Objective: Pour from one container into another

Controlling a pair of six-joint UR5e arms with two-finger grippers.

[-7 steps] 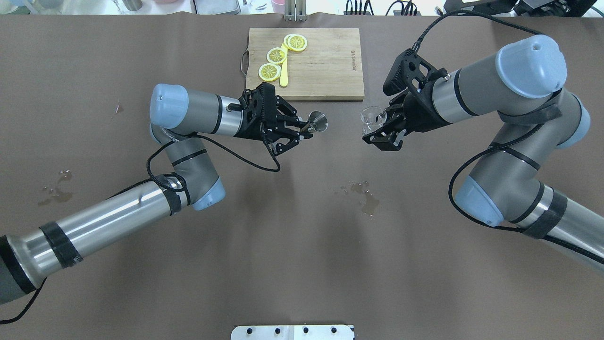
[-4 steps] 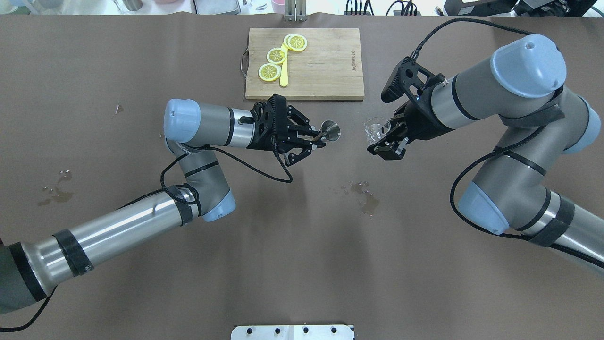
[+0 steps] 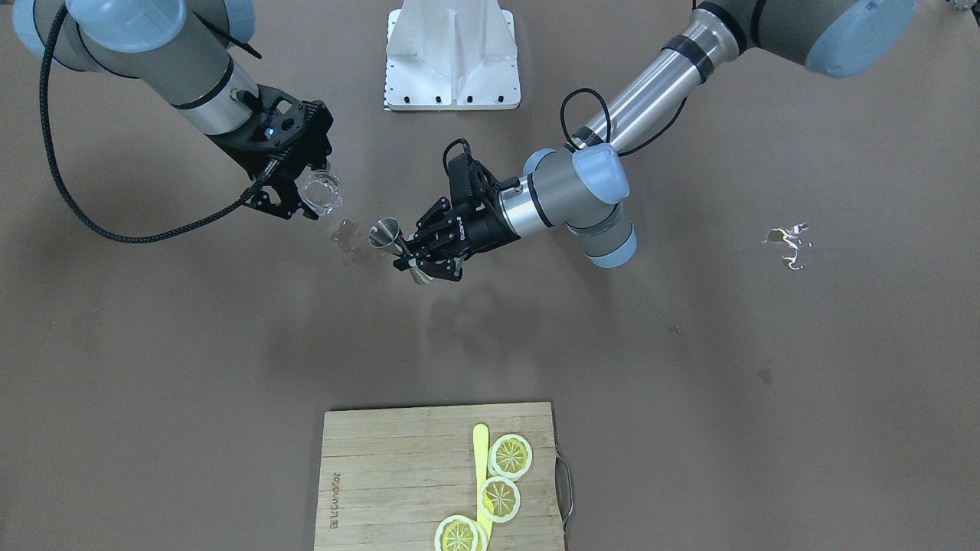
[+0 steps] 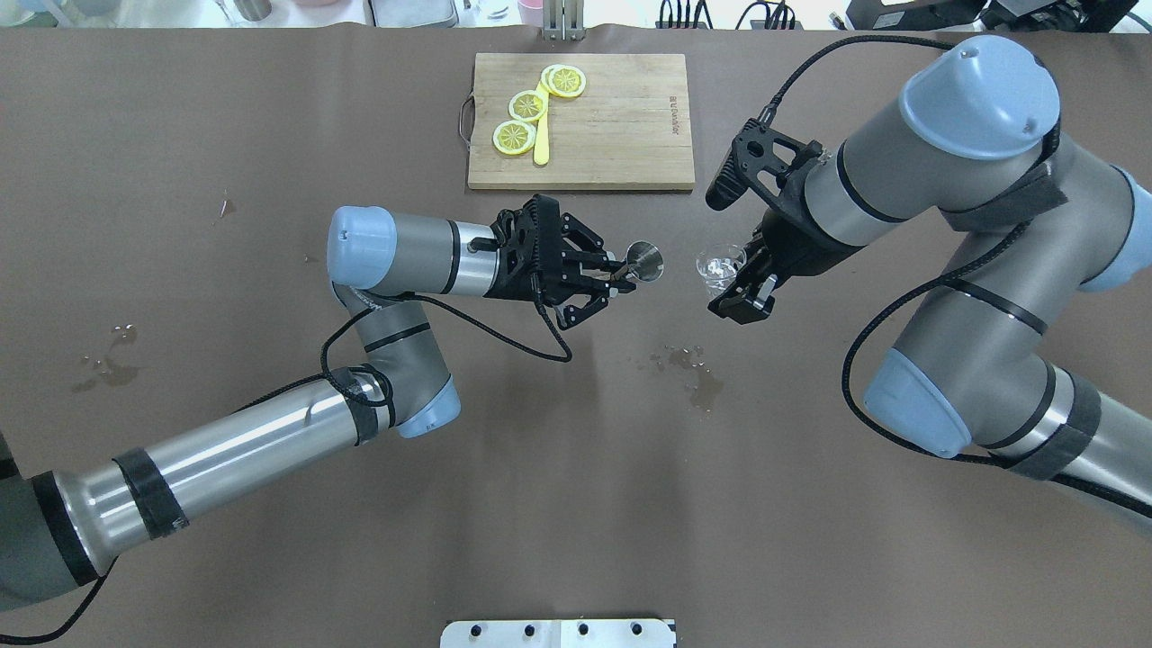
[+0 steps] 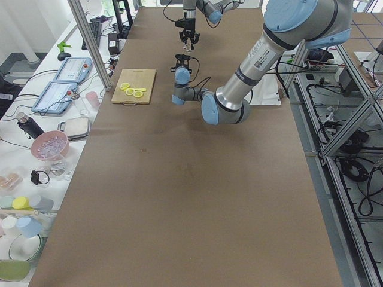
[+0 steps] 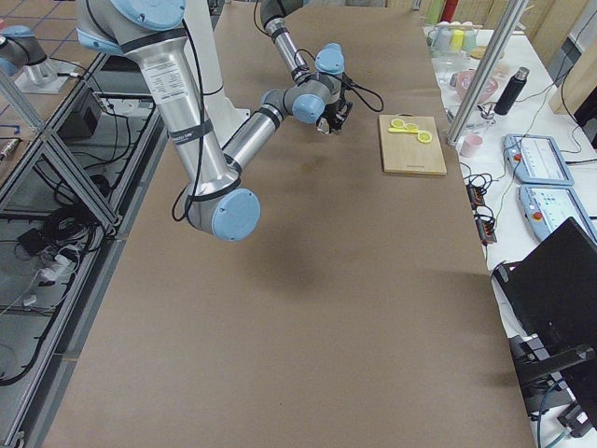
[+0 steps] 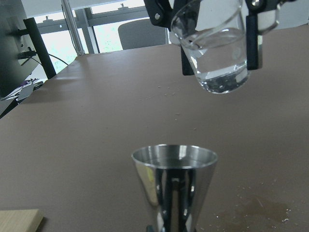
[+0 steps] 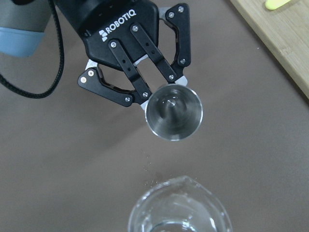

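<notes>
The glass beaker (image 4: 720,266) hangs in the air above the middle of the tabletop (image 4: 576,504), gripped on both sides by the right end effector (image 4: 740,286), whose fingers are closed on its wall. In the left wrist view the beaker is tilted, with a little clear liquid pooled in its lower end. Just beside it, across a small gap and lower down, is the metal jigger (image 4: 644,260), also off the tabletop. The left end effector (image 4: 621,270) has its fingers pinched narrow on the jigger's waist. From the right wrist view the jigger's round open mouth faces up toward the beaker's rim; whether it has any liquid inside I cannot tell. The two arms come in from opposite sides and the containers do not touch. On the brown tabletop below and a little toward the robot lies a wet patch (image 4: 697,378), and another wet mark (image 4: 108,364) sits well off on the robot's left. Farther from the robot, beyond the two containers, rests a wooden cutting board (image 4: 612,126) carrying three lemon slices (image 4: 527,105) and a yellow knife (image 4: 541,144) touching them.
</notes>
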